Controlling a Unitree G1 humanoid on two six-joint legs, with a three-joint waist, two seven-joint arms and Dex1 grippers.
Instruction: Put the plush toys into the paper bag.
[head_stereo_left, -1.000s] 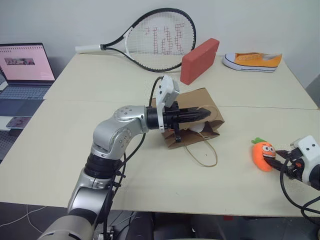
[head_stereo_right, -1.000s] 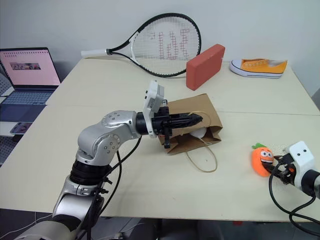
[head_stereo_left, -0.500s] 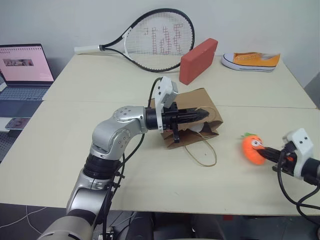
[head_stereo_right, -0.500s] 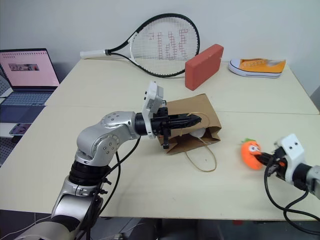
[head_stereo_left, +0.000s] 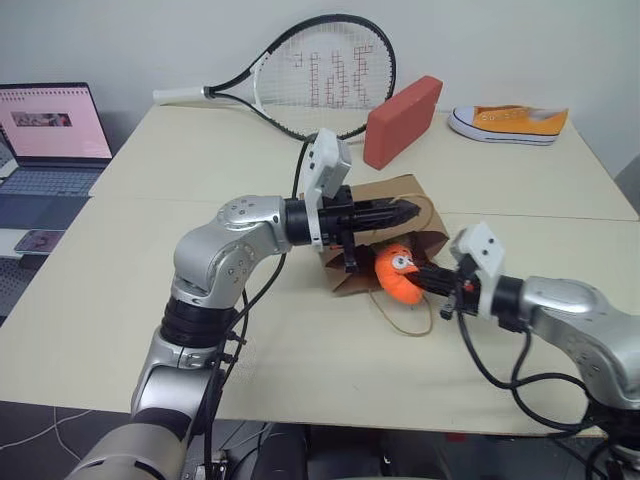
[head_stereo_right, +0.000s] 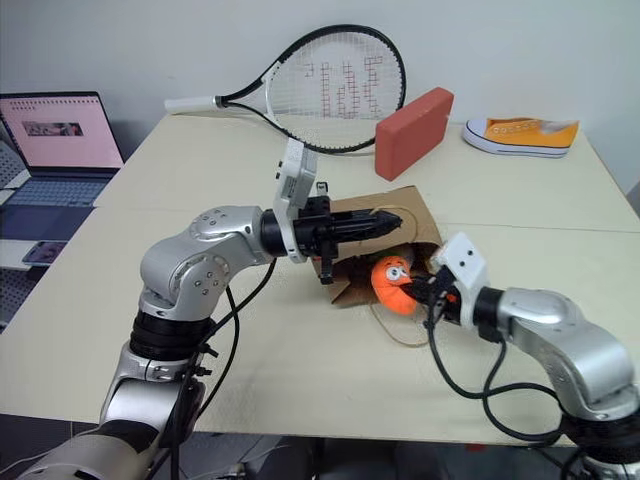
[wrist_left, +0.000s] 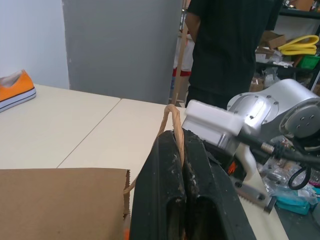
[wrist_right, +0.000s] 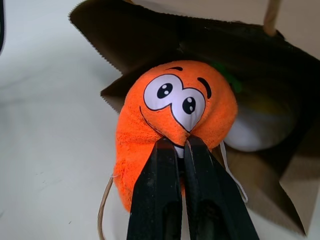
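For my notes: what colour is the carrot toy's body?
Orange carrot toy, with white eyes; best in the right wrist view.

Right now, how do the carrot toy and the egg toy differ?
The carrot toy is orange and sits at the paper bag's mouth, pinched by the right end effector. The egg toy is white and already lies deep inside, ungripped. Both are soft plush.

No legible text, brand, number or sign is found. The tennis racket (head_stereo_left: 315, 75) carries a red pattern on its strings, resembling letters, not readable. The laptop (head_stereo_left: 50, 125) screen shows a pink page with content too small to read.
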